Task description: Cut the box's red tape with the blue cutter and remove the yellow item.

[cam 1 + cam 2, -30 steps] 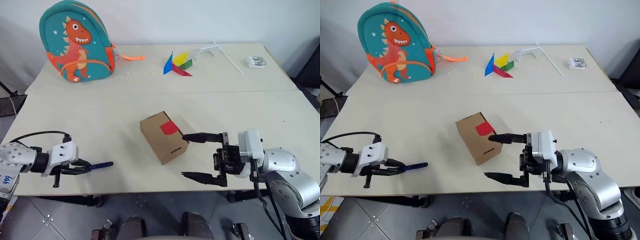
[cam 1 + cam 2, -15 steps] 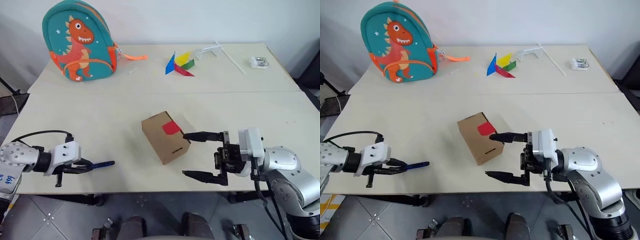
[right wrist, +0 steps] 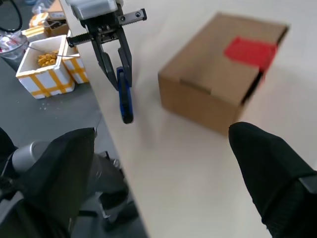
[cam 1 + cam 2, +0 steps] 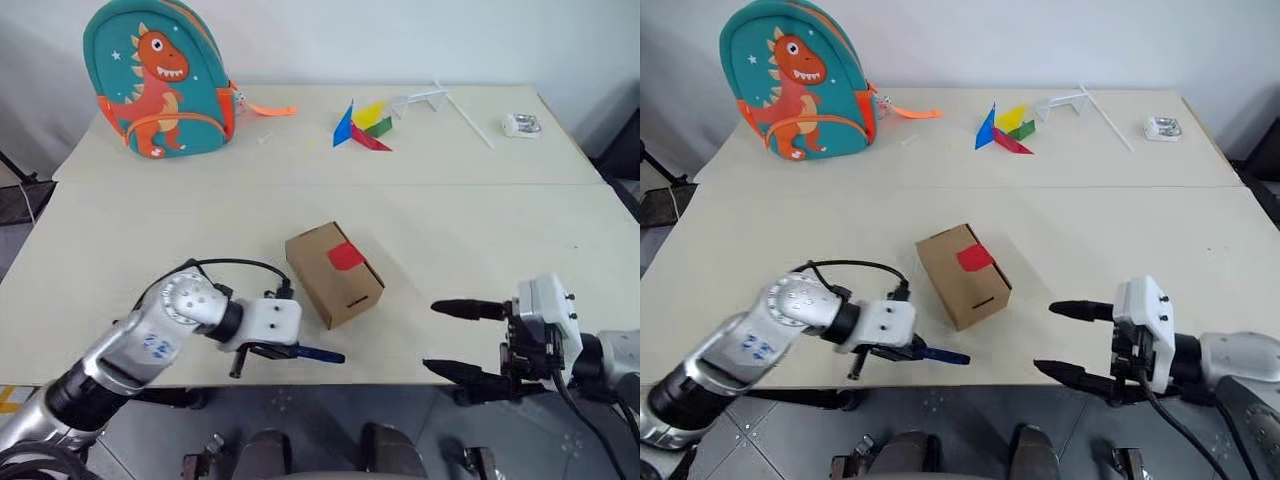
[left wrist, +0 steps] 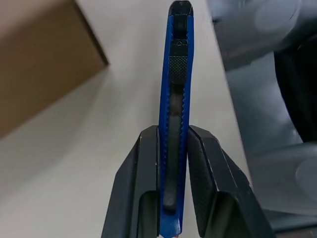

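The box sits closed near the front middle of the worktop, with the red tape unbroken across its top edge, so no cut has been made. The yellow item is presumably inside; nothing of it can be seen.

The left gripper is clenched on the blue cutter, its two fingers pinching the handle on both sides while the tip points out toward the right, just in front of the box's near corner and close to the worktop's front edge. The cutter is near the box but not touching it, and lies below the level of the tape.

The right gripper hangs spread wide and empty off to the right of the box, well apart from it, at the worktop's front edge.

As a judgement: only the pick-up of the cutter is done. Left to do are bringing the blade up to the tape, slicing it, opening the flaps and lifting the yellow item out; the free right gripper will likely need to steady the box.
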Robot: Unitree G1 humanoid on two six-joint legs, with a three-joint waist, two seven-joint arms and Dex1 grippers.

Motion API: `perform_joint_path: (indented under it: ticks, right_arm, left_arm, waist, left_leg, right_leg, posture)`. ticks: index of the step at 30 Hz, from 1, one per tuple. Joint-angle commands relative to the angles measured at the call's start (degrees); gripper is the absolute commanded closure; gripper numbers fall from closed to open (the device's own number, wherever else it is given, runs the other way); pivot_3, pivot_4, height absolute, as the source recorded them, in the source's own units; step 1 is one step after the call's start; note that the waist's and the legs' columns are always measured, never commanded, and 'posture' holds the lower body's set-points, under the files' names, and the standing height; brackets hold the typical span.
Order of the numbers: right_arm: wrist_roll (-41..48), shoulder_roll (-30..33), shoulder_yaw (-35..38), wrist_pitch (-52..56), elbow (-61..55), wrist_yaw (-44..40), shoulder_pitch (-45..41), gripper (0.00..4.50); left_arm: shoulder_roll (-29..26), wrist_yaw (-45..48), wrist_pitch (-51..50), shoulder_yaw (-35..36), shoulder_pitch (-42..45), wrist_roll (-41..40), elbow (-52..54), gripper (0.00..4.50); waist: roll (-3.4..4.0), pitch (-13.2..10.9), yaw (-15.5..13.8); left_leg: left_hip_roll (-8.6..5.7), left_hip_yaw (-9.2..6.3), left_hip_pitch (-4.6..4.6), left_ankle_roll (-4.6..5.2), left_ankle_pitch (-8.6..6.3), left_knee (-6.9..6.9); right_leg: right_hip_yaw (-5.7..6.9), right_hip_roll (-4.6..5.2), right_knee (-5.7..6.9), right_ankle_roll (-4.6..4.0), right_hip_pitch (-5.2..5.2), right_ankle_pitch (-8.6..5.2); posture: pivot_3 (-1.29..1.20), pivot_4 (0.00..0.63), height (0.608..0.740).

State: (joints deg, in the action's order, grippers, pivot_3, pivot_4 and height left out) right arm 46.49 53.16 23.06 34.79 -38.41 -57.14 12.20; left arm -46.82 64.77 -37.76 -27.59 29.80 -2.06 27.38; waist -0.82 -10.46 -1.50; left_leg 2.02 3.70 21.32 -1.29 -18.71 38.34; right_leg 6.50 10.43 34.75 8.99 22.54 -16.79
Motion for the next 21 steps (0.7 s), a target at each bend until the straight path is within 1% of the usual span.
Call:
perform_joint_path:
  ticks: [1, 3, 5, 7, 9, 10, 15, 17, 21]
  right_arm:
    - [-2.96, 0.98, 0.21, -1.22, -3.05, 0.45, 1.73, 1.25]
    - [-4.01, 1.1, -1.14, -0.83, -3.56, 1.28, 1.48, 1.96]
    - [-7.0, 1.34, -3.48, -1.75, -4.12, 2.11, 0.46, 2.65]
    - [-8.31, 1.71, -7.1, 0.44, -4.32, 4.36, -1.84, 3.41]
    - [-9.78, 1.46, -10.51, 2.31, -4.4, 6.94, -4.1, 4.08]
    - [-9.73, 1.17, -12.02, 3.24, -4.74, 7.7, -5.13, 4.47]
    - [-9.32, 0.36, -17.72, 6.57, -5.12, 9.59, -9.92, 4.47]
    - [-10.49, -0.31, -21.38, 8.3, -3.46, 10.59, -13.58, 4.47]
    - [-12.4, -1.6, -25.89, 10.35, -0.51, 12.11, -18.5, 4.47]
  left_arm:
    - [4.21, -1.38, -4.82, -5.53, 4.17, 2.98, 0.78, 4.04]
    - [6.34, -3.65, -7.67, -7.49, 5.95, 5.39, -0.26, 4.04]
    - [8.3, -5.85, -12.33, -8.47, 7.28, 6.54, -0.41, 4.04]
    - [8.77, -6.99, -13.5, -11.3, 7.52, 8.58, 1.15, 4.04]
    - [7.48, -7.1, -16.26, -15.04, 8.15, 10.99, 2.84, 4.04]
    - [8.03, -7.34, -17.41, -14.93, 8.28, 10.59, 3.01, 4.04]
    - [10.16, -8.24, -20.32, -15.0, 9.64, 9.38, 2.46, 4.04]
    - [10.47, -8.33, -23.42, -15.93, 10.37, 9.21, 2.23, 4.04]
    - [11.11, -8.68, -27.2, -16.66, 11.79, 8.25, 2.04, 4.04]
  waist:
    - [-0.04, -0.02, -0.23]
    - [-0.05, -0.03, -0.3]
    - [-0.06, -0.03, -0.27]
    - [-0.06, -0.03, -0.18]
    - [-0.05, -0.03, -0.13]
    - [-0.05, -0.03, -0.13]
    - [-0.06, -0.03, -0.67]
    - [-0.05, -0.03, -0.79]
    - [-0.06, -0.03, -1.2]
  left_leg:
    - [0.0, -0.01, 0.01, 0.04, -0.02, 0.09]
    - [0.0, -0.03, 0.07, 0.12, -0.08, 0.27]
    - [0.0, -0.05, 0.11, 0.15, -0.11, 0.39]
    - [0.0, -0.06, 0.15, 0.19, -0.14, 0.54]
    - [0.0, -0.07, 0.13, 0.21, -0.17, 0.59]
    - [0.0, -0.07, 0.14, 0.22, -0.18, 0.61]
    - [0.0, -0.1, 0.15, 0.25, -0.21, 0.7]
    - [0.0, -0.1, 0.16, 0.27, -0.22, 0.75]
    - [0.0, -0.1, 0.16, 0.29, -0.23, 0.77]
  right_leg:
    - [-0.01, 0.0, 0.0, 0.01, -0.04, 0.02]
    - [-0.01, 0.0, 0.0, 0.03, -0.06, 0.05]
    - [-0.03, 0.01, 0.02, 0.05, -0.06, 0.06]
    - [-0.03, 0.01, 0.06, 0.06, -0.07, 0.07]
    - [-0.05, 0.02, 0.06, 0.06, -0.09, 0.07]
    - [-0.05, 0.02, 0.07, 0.06, -0.1, 0.08]
    - [-0.05, 0.02, 0.09, 0.06, -0.12, 0.08]
    - [-0.04, 0.02, 0.07, 0.07, -0.14, 0.1]
    - [-0.05, 0.02, 0.04, 0.06, -0.15, 0.13]
  posture:
    - [0.0, 0.15, 0.74]
    - [0.0, 0.15, 0.74]
    - [0.0, 0.15, 0.74]
    - [0.0, 0.15, 0.74]
    - [0.0, 0.15, 0.74]
    - [0.0, 0.15, 0.74]
    - [0.0, 0.15, 0.74]
    - [0.0, 0.15, 0.74]
    - [0.0, 0.15, 0.74]
